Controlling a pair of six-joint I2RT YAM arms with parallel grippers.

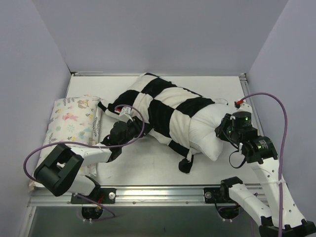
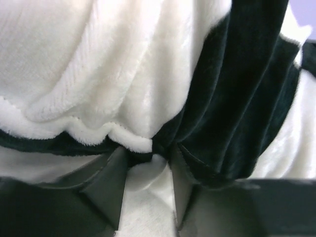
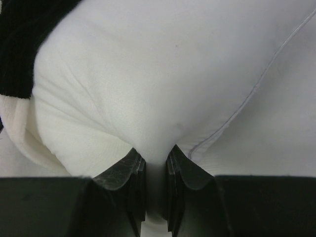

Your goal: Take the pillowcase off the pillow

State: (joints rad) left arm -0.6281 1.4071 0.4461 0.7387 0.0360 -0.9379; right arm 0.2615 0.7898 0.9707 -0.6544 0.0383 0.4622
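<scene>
- Top external: pillowcase (image 1: 168, 106) lies diagonally across the middle of the bench (image 1: 143, 170), still wrapped round most of the pillow (image 1: 211, 134).
- The pillow's near-right end pokes out of the case's open mouth, bare white. The rest is hidden inside, so I can't tell how deep it sits.
- Left jaws: partway along the case's near long edge, clamped on a fold of plush fabric. Left wrist view shows white cloth packed between both fingers (image 2: 106, 185), with black-and-white folds bunched just above.
- Right jaws: nearly closed, pinching a tuck of bare pillow at its exposed end. Right wrist view shows plain white cloth squeezed in the gap and a seam line running off to the right.
- Floral pillow (image 1: 74, 123) sits at the bench's left edge, just beside the case's left end. Not involved.
- Progress, my read: early to middle. Both grips are set, one per item. The mouth is open and one pillow end is out.
- To do: pull the two apart along the case's long axis until the pillow slides fully free and the two lie apart.
- Risk: the plush is thick, so the left grip may also catch the pillow inside. Can't tell from the wrist view.
</scene>
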